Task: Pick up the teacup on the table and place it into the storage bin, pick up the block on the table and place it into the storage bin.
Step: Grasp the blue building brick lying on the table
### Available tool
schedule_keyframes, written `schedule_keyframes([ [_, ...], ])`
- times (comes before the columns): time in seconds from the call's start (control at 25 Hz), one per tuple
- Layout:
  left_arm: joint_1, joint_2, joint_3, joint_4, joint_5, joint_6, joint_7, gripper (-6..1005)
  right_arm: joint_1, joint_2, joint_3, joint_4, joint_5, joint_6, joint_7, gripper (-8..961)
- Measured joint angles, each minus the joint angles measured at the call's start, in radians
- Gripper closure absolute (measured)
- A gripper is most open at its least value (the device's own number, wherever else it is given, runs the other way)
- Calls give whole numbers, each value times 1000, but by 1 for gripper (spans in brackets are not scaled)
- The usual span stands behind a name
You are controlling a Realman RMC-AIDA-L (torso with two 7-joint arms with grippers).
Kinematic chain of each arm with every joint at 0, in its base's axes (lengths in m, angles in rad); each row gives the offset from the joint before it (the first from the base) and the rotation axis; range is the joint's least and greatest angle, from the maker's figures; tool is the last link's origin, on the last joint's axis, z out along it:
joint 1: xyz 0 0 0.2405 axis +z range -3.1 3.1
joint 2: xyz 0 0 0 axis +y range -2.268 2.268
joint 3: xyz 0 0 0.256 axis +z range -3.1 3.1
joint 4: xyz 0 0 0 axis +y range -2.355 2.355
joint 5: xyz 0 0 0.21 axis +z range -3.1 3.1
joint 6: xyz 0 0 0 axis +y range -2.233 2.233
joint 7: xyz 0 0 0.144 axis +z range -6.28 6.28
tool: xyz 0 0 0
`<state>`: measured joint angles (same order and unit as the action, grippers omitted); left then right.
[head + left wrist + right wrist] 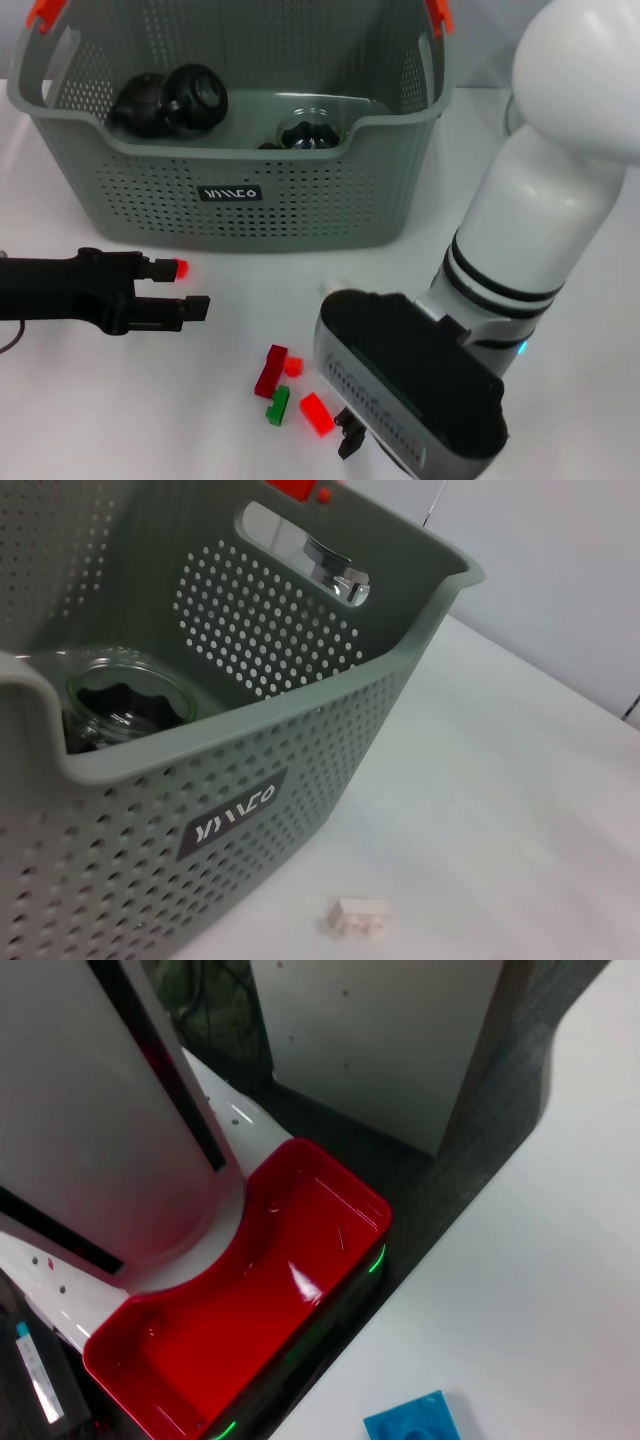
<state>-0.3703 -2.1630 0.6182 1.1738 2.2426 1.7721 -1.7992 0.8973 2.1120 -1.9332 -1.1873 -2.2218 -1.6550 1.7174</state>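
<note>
The grey perforated storage bin [300, 215] stands at the back of the white table, its black label facing me. Inside it lie two dark teacups [175, 100] and a glass teacup [312, 133], which the left wrist view also shows [120, 705]. Several small blocks lie in front: dark red [270, 370], orange [293, 366], green [278, 405] and bright red [316, 414]. My left gripper [185, 288] hovers open, low at the left. A tiny red block [182, 268] sits at its far fingertip; contact is unclear. My right gripper [350, 435] sits by the bright red block, mostly hidden by its wrist.
A small white block [356, 916] lies on the table just in front of the bin's right corner. The bulky right arm [540, 210] covers the right side of the table. The right wrist view faces away, onto a red tub [260, 1290] beside the table.
</note>
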Motion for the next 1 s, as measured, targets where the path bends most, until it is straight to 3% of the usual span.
schedule_keyframes([
  [0.44, -6, -1, -2, -11, 0, -5, 6, 213, -9, 0, -94, -84, -9, 21, 11, 26],
  [1.0, -8, -1, -2, -40, -3, -29, 25, 214, -9, 3, -198, -87, -39, 75, 2, 25],
])
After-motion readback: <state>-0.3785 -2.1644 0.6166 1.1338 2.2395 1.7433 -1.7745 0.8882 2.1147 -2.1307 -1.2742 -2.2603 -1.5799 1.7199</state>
